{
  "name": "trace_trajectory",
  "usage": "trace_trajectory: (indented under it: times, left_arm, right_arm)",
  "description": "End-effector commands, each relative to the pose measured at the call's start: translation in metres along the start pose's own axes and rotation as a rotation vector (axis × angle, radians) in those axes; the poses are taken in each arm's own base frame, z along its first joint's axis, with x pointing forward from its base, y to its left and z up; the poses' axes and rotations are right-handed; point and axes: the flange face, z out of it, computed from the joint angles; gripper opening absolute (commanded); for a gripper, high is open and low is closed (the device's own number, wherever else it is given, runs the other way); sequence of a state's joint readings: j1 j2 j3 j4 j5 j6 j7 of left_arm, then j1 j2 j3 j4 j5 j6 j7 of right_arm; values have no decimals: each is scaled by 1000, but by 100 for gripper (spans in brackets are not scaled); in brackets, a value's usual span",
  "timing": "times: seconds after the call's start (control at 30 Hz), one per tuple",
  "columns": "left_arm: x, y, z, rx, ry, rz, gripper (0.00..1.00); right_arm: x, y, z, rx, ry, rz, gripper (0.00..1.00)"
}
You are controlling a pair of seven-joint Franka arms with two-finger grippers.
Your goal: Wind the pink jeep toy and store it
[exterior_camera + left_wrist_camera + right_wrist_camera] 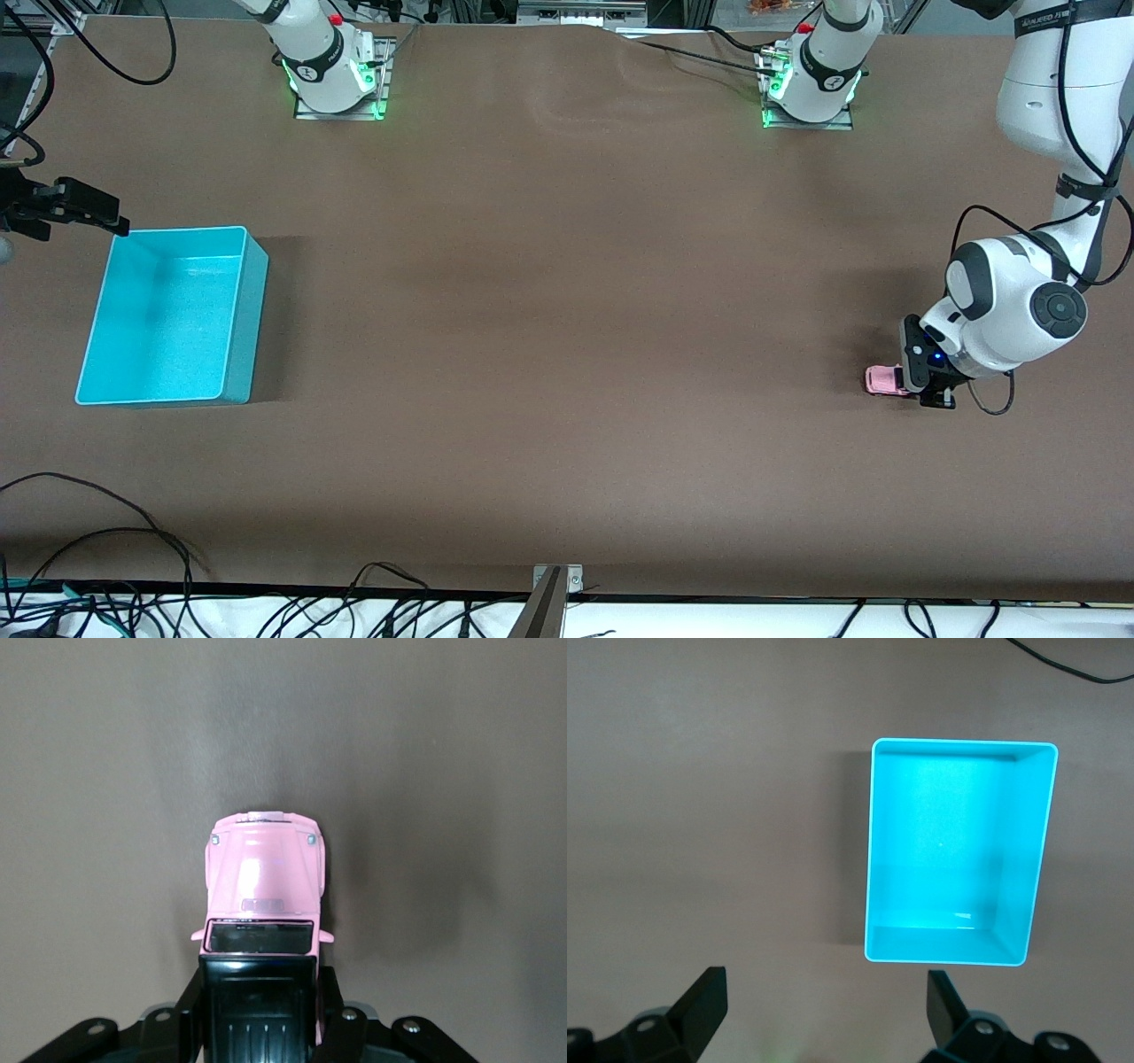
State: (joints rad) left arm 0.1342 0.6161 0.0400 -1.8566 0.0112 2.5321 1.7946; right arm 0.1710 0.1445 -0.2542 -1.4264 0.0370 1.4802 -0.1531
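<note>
Left gripper [262, 1014] clamps pink jeep toy [886, 380] rear; could slip mid-wind; right gripper [84, 208] waits w/ fingers apart near turquoise bin [173, 315].

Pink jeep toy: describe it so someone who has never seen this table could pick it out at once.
Start at the brown table and go to the left arm's end, away from the turquoise bin at the right arm's end. There the left hand is down at the tabletop, shut on the pink jeep toy. It is tiny, pink-hooded with a black rear roof, the only pink thing there.
</note>
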Motion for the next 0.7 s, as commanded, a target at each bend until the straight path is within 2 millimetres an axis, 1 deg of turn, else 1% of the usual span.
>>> trace_trajectory:
  times: [0.0, 0.13, 0.2, 0.3, 0.43, 0.57, 0.67]
  left_arm:
    - [-20, 19, 36, -66, -1, 44, 2]
    - [-41, 24, 36, -67, -5, 24, 3]
    - [-47, 27, 39, -72, -4, 13, 4]
    - [-57, 32, 44, -79, -5, -1, 4]
    - [-75, 36, 47, -57, -16, -18, 4]
    - [-92, 43, 50, -49, -16, 4, 4]
    - [-98, 45, 51, -50, -17, 5, 4]
  right_arm:
    - [-3, 6, -3, 17, -1, -6, 100]
    - [-2, 5, -5, 20, 8, -6, 100]
    - [-2, 2, -4, 19, 3, -11, 100]
    - [-2, 4, -3, 21, -1, -8, 100]
    - [-3, 6, -3, 21, -1, -14, 100]
    - [-2, 6, -3, 20, -2, -14, 100]
    - [-2, 6, -3, 21, -2, -15, 100]
